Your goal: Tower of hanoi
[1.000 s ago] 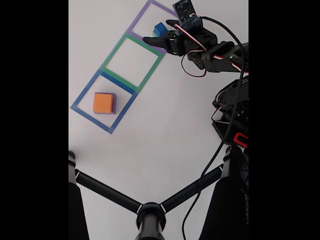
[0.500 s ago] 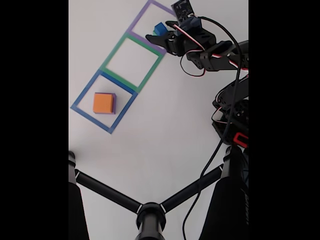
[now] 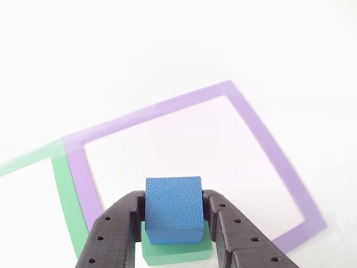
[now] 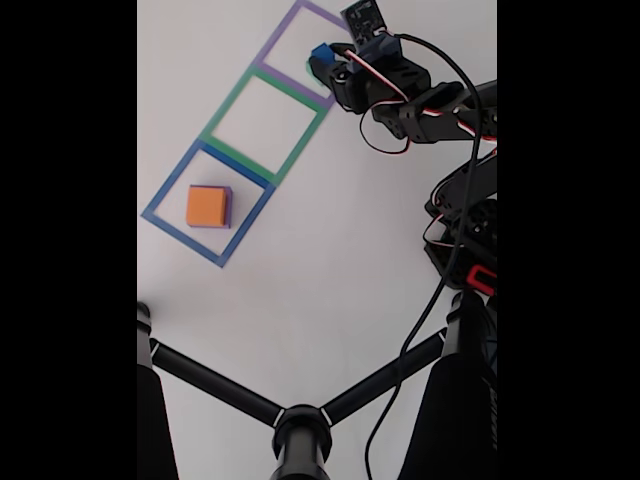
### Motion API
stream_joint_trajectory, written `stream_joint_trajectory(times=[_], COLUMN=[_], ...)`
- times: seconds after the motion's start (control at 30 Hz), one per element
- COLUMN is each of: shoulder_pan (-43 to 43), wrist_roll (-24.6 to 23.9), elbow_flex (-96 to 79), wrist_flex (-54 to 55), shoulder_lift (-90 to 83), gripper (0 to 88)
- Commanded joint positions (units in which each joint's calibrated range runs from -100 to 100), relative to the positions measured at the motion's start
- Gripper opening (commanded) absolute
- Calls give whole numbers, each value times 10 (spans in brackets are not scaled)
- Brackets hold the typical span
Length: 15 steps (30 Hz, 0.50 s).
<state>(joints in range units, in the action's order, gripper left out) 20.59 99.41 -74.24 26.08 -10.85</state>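
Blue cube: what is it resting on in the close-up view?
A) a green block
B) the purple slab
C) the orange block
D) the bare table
A: in the other view the blue cube sits on a wider green block, with the tool flanking the cube's two sides inside the purple outline.

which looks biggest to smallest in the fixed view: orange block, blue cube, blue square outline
1. blue square outline, clearly the largest.
2. orange block, sitting inside that outline.
3. blue cube, smallest, though the end effector hides part of it.
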Motion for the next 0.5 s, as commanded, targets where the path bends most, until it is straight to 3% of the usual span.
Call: stream_joint_trajectory(times=[0.0,0.3,0.47], shoulder_pan=[-9,-20,-38], wrist_roll=[6,6,6], elbow_flex=[25,30,60], wrist_flex=[14,-8,-170], shoulder_lift=[-3,-24,-136], gripper=[56,51,51])
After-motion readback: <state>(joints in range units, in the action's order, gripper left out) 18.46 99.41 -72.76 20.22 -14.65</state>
